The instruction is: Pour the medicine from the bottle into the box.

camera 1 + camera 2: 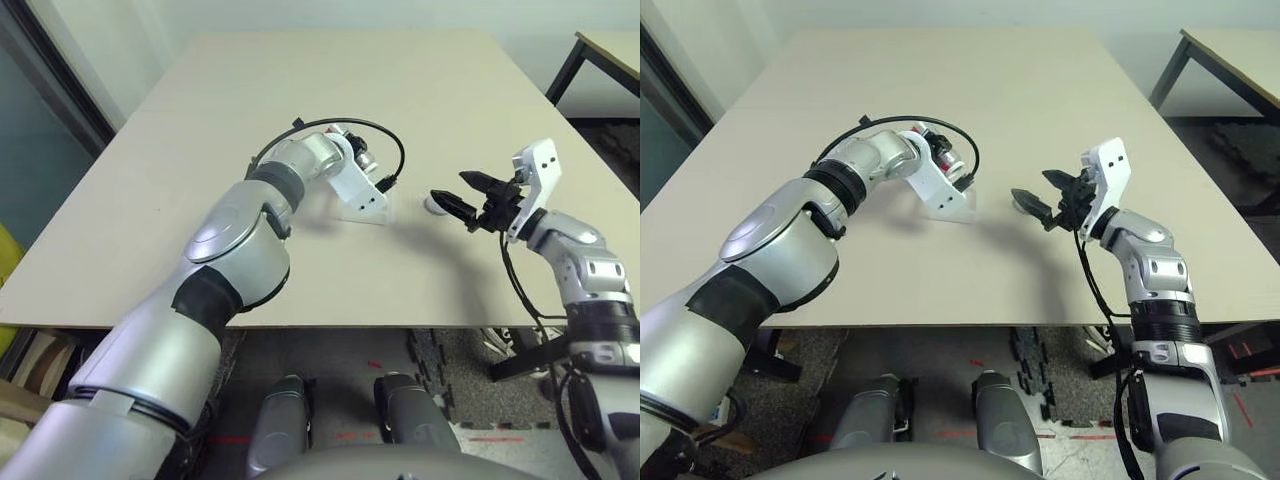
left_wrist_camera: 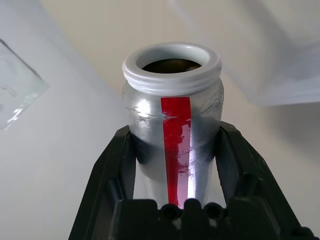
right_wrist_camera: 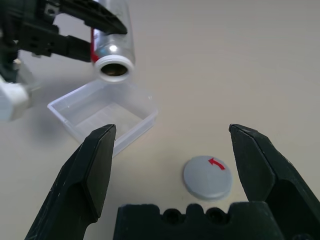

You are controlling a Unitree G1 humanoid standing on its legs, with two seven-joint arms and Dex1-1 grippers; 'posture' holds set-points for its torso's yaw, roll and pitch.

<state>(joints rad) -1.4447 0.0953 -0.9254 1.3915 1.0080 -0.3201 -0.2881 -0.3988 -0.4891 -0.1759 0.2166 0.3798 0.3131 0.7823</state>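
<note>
The beige table (image 1: 420, 90) carries the clear box (image 3: 102, 114), empty as far as can be seen. Above its far edge, the left gripper (image 2: 175, 150) pinches the uncapped silver bottle (image 3: 111, 45) between both fingers, mouth tipped down toward the box. The right gripper (image 3: 172, 165) hovers spread wide near the loose grey cap (image 3: 207, 177).

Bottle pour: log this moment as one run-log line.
left gripper: shut on bottle | bottle: uncapped, tipped over box | right gripper: open | cap: on table
</note>
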